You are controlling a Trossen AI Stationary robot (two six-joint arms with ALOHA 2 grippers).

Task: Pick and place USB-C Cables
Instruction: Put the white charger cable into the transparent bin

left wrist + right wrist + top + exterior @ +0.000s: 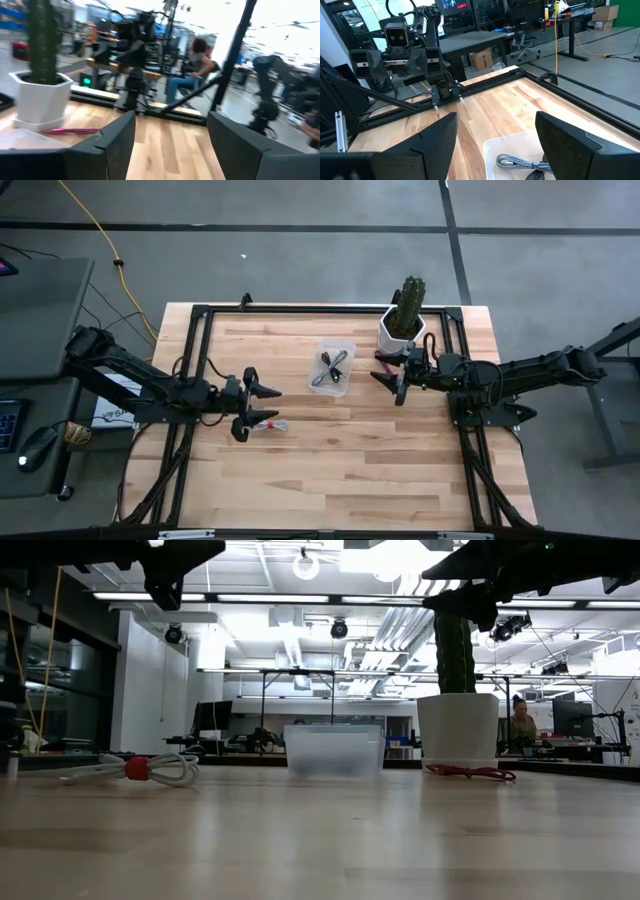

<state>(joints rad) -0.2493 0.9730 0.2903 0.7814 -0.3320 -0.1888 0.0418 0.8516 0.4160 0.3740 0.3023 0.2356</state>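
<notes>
A whitish USB-C cable with a red spot [268, 426] [135, 770] lies flat on the table at the left. My left gripper [278, 405] [170, 145] hangs open above it and is clear of it. A grey cable [515, 161] and a black cable [540, 172] lie in the clear container [333, 366] [333, 750] at the table's middle. A dark red cable [385, 360] [470, 772] lies on the table beside the white pot. My right gripper [388, 385] [495, 145] stands open above the table, right of the container, with nothing between its fingers.
A cactus in a white pot [403, 325] [458, 728] stands at the far right of the table. Black frame rails [190, 370] run along the table's left, right and far sides. A person [192, 65] sits in the room beyond. Bare wood lies toward the near edge.
</notes>
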